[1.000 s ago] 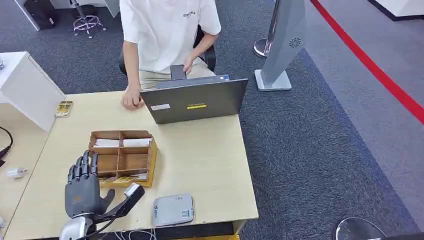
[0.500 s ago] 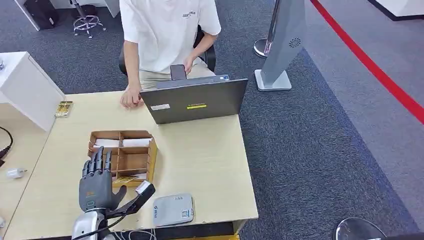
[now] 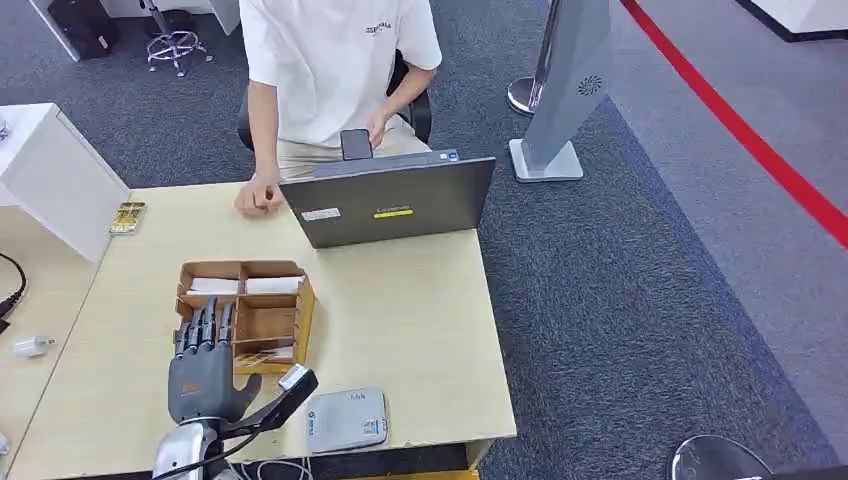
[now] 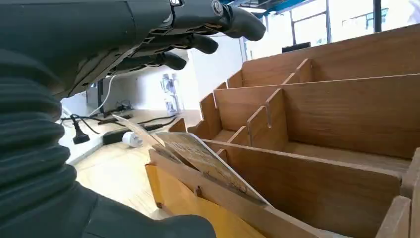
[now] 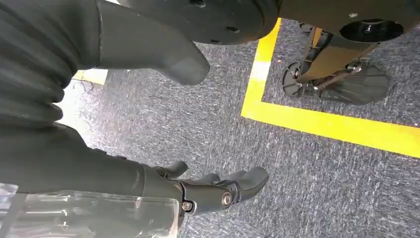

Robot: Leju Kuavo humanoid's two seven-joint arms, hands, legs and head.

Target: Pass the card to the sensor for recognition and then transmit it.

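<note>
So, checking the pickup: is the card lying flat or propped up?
Propped up: the card leans tilted against the wooden organizer divider.

Wooden divider box [image 3: 262, 300] on desk [image 3: 420, 320], near-left part. Cards [image 3: 262, 356] in box's near compartment, more [image 3: 245, 286] in far ones. Card reader [image 3: 347, 420] just right of box, at near edge. Laptop [image 3: 390, 205] at far edge; person [image 3: 335, 70] behind it. Left hand [image 3: 203, 368] over box's near-left corner.

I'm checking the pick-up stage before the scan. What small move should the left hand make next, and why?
Probably lower the left hand a little toward the nearest compartment of the wooden box. It is open and holds nothing above that edge, and the card leans there, its top edge standing above the front wall.
</note>
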